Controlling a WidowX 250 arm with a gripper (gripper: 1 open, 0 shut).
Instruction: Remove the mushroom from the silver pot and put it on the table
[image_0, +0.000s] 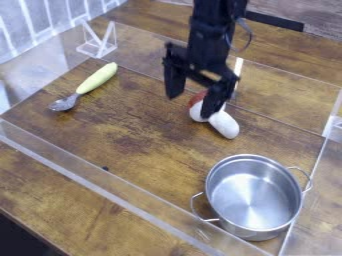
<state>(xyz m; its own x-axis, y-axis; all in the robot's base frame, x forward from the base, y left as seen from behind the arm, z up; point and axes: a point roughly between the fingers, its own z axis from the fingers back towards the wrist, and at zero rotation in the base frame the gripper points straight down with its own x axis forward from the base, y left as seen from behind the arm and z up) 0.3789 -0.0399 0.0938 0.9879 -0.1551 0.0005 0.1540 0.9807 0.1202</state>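
Note:
The mushroom (214, 118) lies on its side on the table (134, 120), its white stem toward the front right and its reddish cap partly hidden behind a finger. My gripper (195, 92) hangs just above and left of it, pointing down, open, with nothing between its black fingers (173, 82). The silver pot (253, 194) stands at the front right with nothing inside, well apart from the gripper.
A small grey spoon (64, 102) with a yellow handle lies at the left. Clear acrylic walls (107, 185) fence the work area along the front and sides. A clear stand (96, 40) sits at the back left.

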